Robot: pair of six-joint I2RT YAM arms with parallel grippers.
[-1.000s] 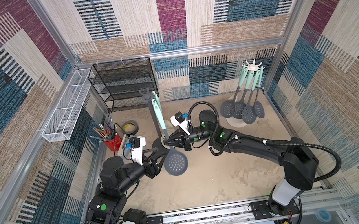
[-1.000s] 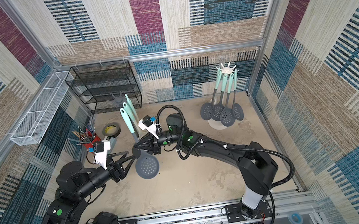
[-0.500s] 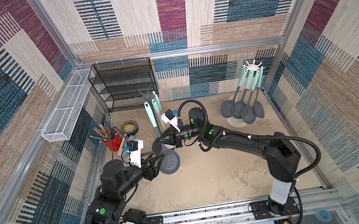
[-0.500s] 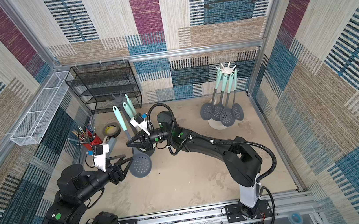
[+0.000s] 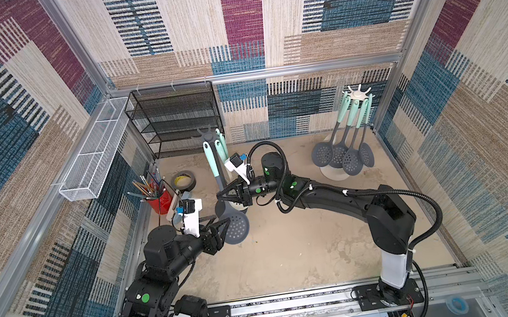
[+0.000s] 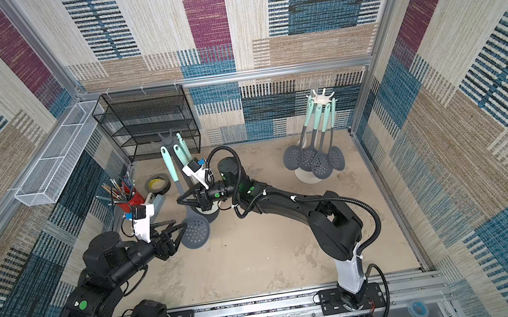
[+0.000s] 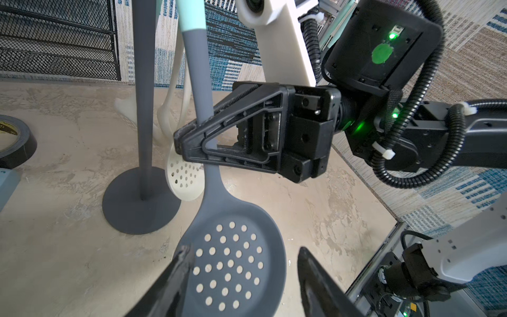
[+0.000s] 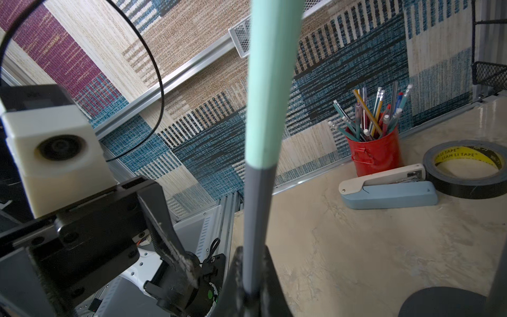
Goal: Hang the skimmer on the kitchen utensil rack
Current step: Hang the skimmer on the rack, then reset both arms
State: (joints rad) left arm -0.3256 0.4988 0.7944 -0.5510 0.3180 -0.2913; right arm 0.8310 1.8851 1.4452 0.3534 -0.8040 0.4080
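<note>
Clamped tight in the right jaws at the grey shaft: skimmer (image 5: 236,229), near upright, mint handle up, perforated head low, just on the near side of the rack (image 7: 144,109) base. Spread wide at the head's left edge: left jaws, gripping nothing.

The skimmer (image 7: 238,211) looks like matt, rubbery grey plastic, its perforated head smooth, its upper handle a pale mint with a soft sheen. The kitchen utensil rack (image 7: 144,109) has the same matt grey finish on pole and base. The right hand (image 7: 181,142) is ribbed black plastic, dull. The table (image 7: 55,260) is mottled beige, stone-like, faintly glossy. The shelf (image 5: 176,119) is black metal mesh, the pencil tin (image 8: 375,156) glossy red metal, the walls (image 5: 243,20) coarse woven cloth.
</note>
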